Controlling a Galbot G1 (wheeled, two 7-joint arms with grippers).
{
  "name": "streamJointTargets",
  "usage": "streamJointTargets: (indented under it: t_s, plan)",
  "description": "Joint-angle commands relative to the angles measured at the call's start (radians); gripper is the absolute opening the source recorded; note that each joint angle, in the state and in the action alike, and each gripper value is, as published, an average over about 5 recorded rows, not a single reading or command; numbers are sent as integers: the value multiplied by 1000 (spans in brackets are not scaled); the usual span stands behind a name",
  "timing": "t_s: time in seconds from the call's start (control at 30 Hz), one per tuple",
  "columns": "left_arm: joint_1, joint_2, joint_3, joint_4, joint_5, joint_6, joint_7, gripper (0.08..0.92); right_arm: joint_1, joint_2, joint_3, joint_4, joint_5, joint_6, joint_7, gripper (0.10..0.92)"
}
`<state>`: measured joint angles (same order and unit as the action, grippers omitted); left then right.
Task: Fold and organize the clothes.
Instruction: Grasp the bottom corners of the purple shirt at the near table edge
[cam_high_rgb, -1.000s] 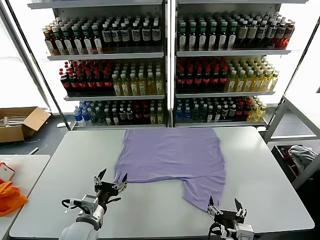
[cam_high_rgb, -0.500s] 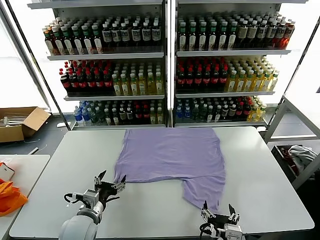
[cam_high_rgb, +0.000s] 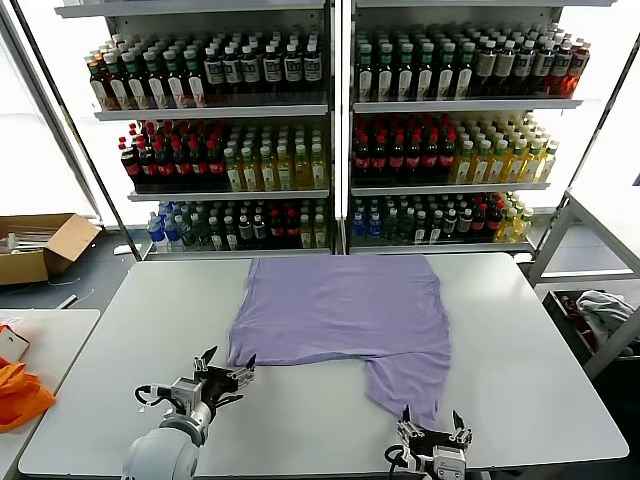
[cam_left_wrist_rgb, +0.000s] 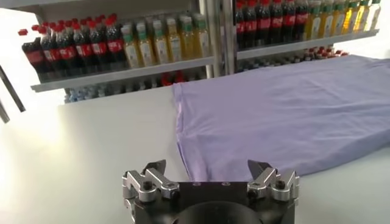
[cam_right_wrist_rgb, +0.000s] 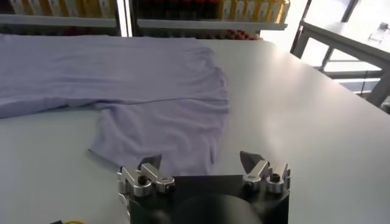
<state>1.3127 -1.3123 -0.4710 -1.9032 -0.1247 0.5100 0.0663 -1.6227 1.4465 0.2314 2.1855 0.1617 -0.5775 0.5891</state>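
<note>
Closest to the robot, the right gripper (cam_high_rgb: 432, 436) sits low at the near edge of the table (cam_high_rgb: 560, 370), fingers spread wide with nothing between them, right at the near tip of the T-shirt (cam_high_rgb: 345, 315) where a narrow flap of cloth hangs toward it. In the right wrist view that flap lies just in front of the open right gripper (cam_right_wrist_rgb: 202, 168), not pinched yet as far as I can see. Off to the left, the left gripper (cam_high_rgb: 228, 370) is released too, hovering beside the shirt's near-left corner; the left wrist view shows that corner lying flat on the table right ahead of its fingertips (cam_left_wrist_rgb: 156, 168). The shirt itself is spread across the middle of the table, back side up or at least no print showing, mostly flat with the far hem running along the far edge. So progress-wise I'd say it's early: maybe a partial fold on the right side, but no tidy stack, and both corners are yet to be grabbed. Behind all that are the shelves of bottles (cam_high_rgb: 330, 130), with a cardboard box (cam_high_rgb: 40, 245) on the floor far left.
</note>
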Motion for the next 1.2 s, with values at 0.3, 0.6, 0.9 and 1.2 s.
streamJointTargets:
  t_s: [0.3, 0.6, 0.9, 1.2]
  plan:
    - [-18, 26, -4, 16, -53, 20, -3, 823, 8, 30, -7, -17, -7, -1, 1, 823]
    - [-11, 39, 6, 28, -66, 29, -3, 822, 6, 33, -7, -37, -1, -1, -8, 823]
    - [-1, 44, 14, 35, -63, 38, 1, 732, 5, 33, -2, -50, 11, 8, -14, 655]
    - [20, 34, 37, 11, -48, 51, 3, 472, -2, 35, 19, -63, 29, 36, -9, 395]
